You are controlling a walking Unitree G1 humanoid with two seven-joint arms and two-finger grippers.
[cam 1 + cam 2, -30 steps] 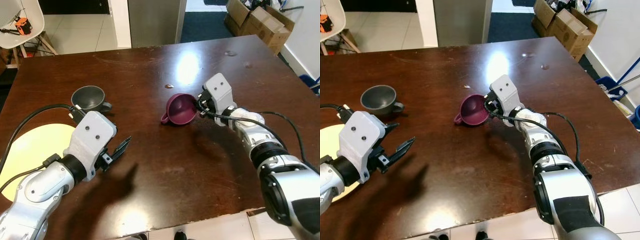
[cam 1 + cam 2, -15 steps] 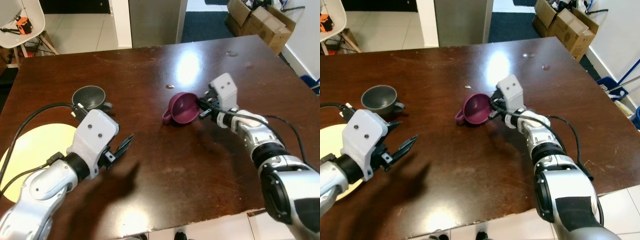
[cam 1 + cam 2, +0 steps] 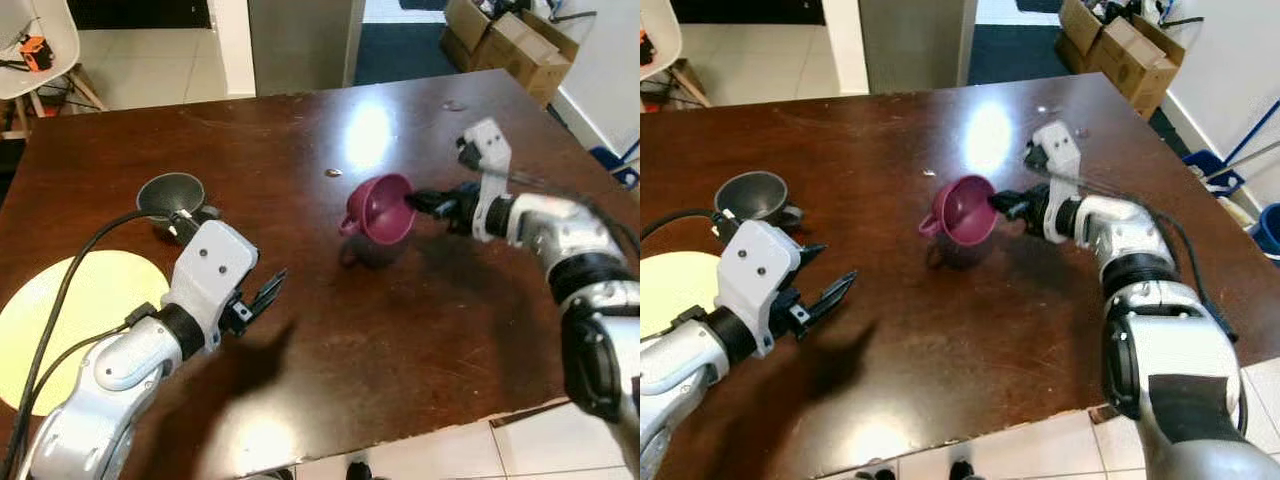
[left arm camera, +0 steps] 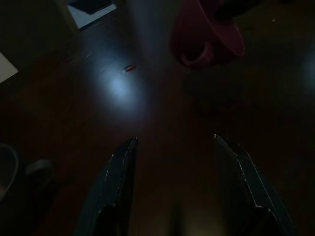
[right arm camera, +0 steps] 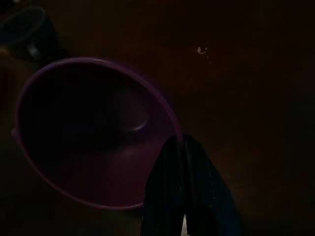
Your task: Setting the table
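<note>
Right hand [image 3: 418,201], sitting right of centre in the left eye view, is pinching the rim of the purple cup [image 3: 381,208] between its pressed-together fingers [image 5: 182,191], and the cup is hanging tilted above the dark wooden surface [image 3: 420,330] with its mouth turned up and toward the camera and a shadow lying beneath it. The grip is taking only the thin edge on one side, so the cup's weight is pulling away from the fingers; a quick swing or a jolt of the wrist could be making it rotate in the pinch or slip out and drop onto the wood. Its small handle is pointing toward the left of the frame, away from the hand, so nothing else is steadying it.

Left hand [image 3: 262,296] is hovering in the lower left of the frame with its fingers spread, holding nothing, near the yellow plate [image 3: 70,310] at the left edge. A grey cup [image 3: 173,196] is standing upright in the upper left, just beyond the plate; a careless sweep of the left arm could be knocking it.
</note>
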